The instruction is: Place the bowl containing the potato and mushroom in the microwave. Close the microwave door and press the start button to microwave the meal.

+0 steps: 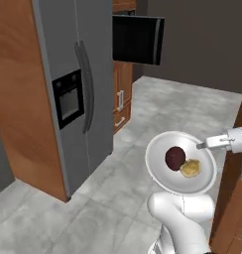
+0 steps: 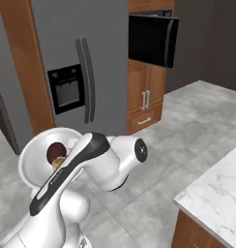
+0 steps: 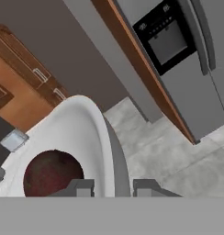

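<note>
Gripper [image 3: 113,187] clamped on the rim of the white bowl [image 1: 157,168], one finger either side of the wall; bowl carried in the air over the grey floor [image 1: 53,218], potato [image 1: 191,168] and mushroom [image 1: 175,158] sitting side by side inside it. Microwave [image 2: 149,36] is well apart, up among the wood cabinets right of the steel fridge [image 1: 73,89], its door [image 1: 138,39] swung open. Judged: pickup done; remaining are carrying the bowl in, setting it down, shutting the door and pressing start.

The bowl [image 2: 33,150] holding the mushroom [image 2: 55,150] sits behind the arm [image 2: 86,160].
</note>
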